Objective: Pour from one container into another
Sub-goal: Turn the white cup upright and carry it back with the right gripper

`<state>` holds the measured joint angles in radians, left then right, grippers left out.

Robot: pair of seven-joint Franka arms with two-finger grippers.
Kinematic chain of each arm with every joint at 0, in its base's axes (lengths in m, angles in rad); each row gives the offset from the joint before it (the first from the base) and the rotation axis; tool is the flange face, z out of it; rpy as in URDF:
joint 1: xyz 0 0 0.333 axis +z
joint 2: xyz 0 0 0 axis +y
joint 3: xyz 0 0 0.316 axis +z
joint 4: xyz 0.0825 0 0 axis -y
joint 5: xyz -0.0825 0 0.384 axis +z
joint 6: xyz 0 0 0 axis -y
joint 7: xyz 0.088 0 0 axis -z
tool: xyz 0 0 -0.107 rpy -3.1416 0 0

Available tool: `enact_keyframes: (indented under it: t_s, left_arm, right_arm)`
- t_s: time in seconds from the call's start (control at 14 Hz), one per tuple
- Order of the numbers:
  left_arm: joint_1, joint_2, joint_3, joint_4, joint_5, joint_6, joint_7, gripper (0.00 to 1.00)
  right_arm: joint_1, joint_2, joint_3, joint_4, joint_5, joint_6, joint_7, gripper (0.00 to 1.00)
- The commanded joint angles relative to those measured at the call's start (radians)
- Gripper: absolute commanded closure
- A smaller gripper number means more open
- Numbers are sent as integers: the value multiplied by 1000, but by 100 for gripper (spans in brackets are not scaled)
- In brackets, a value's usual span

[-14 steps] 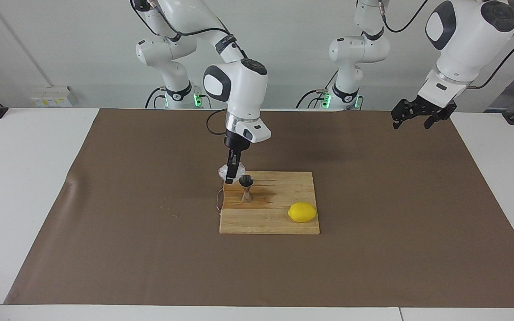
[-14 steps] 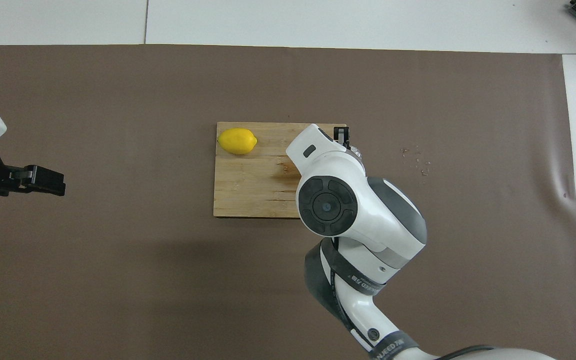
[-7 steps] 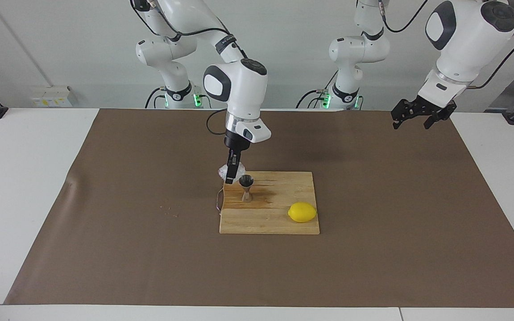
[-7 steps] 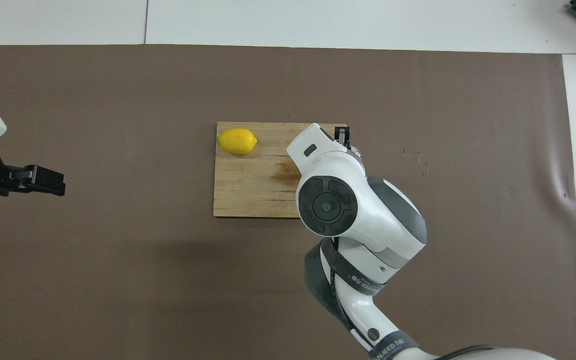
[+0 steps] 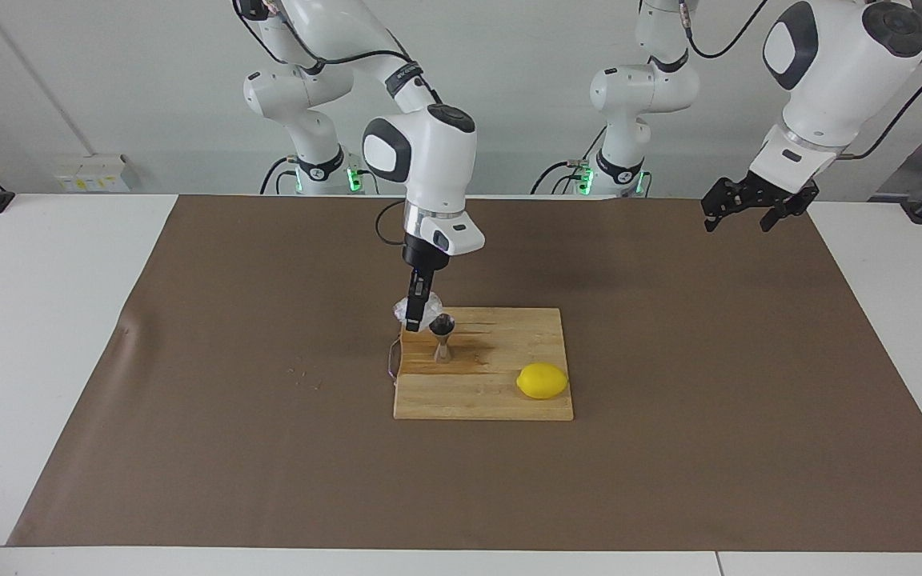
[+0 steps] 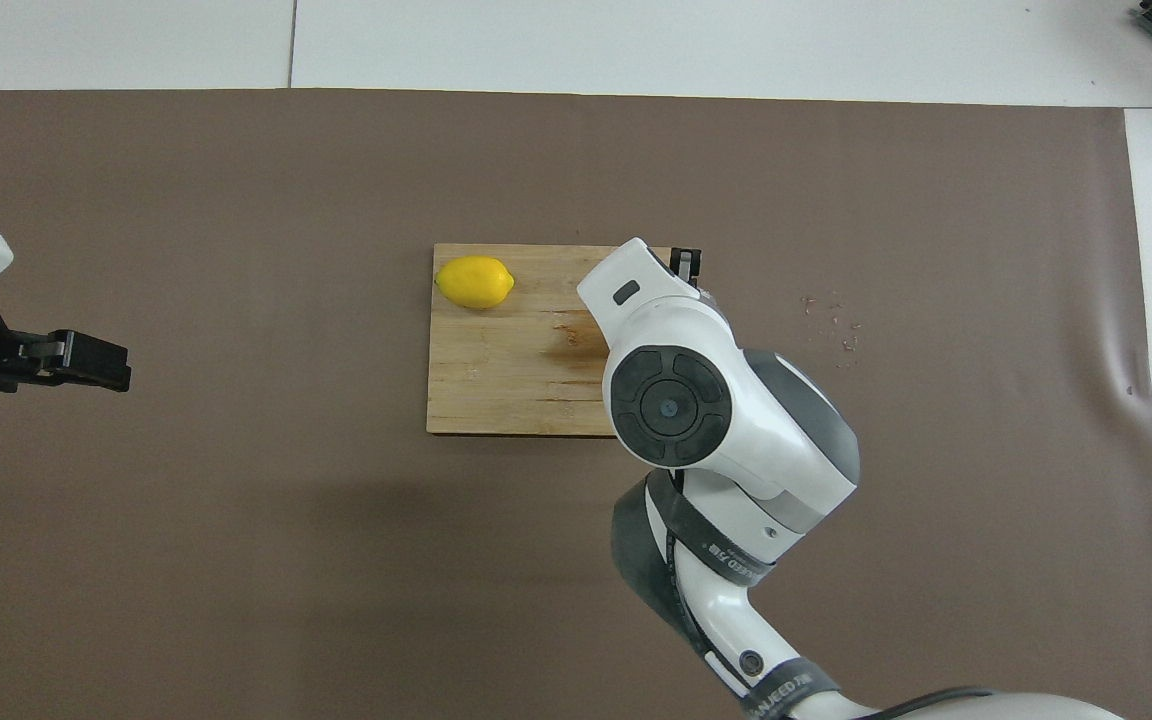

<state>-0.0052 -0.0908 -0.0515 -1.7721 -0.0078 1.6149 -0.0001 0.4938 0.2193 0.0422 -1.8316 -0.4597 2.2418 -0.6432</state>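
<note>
Tilted over the jigger, right pincer pinches the cup — left pincer waits wide — no writing legible.

The right arm comes in from its base, elbow high, and bends steeply down so that its wrist hangs over the board, at the corner toward the right arm's end of the table. The right gripper points down at a slant there, its fingers clamped on the cup, which it holds in the air just beside the jigger; the cup seems tipped toward the jigger's mouth, though the fingers hide much of it. The left arm waits, raised well apart from the board toward the left arm's end of the table. The left gripper hangs in the air, fingers spread wide, holding nothing.
</note>
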Motion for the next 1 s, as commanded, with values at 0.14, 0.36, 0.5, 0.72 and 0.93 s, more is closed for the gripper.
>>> enact_keyframes:
  t_s: [0.14,0.36,0.5,0.72,0.93]
  left_arm:
    - [5,-13,2,0,-11,-16,14,0]
    - [5,-13,2,0,-9,-18,14,0]
    - [5,-13,2,0,-9,-18,14,0]
    - [5,-13,2,0,-9,-18,14,0]
    - [5,-13,2,0,-9,-18,14,0]
  right_arm:
    - [-31,-29,7,-8,94,15,-9,67]
    - [-67,-41,7,-8,212,16,-61,67]
    - [-104,-52,7,-12,324,33,-154,67]
    - [-176,-60,7,-14,528,35,-313,67]
    - [-248,-60,5,-29,672,36,-456,67]
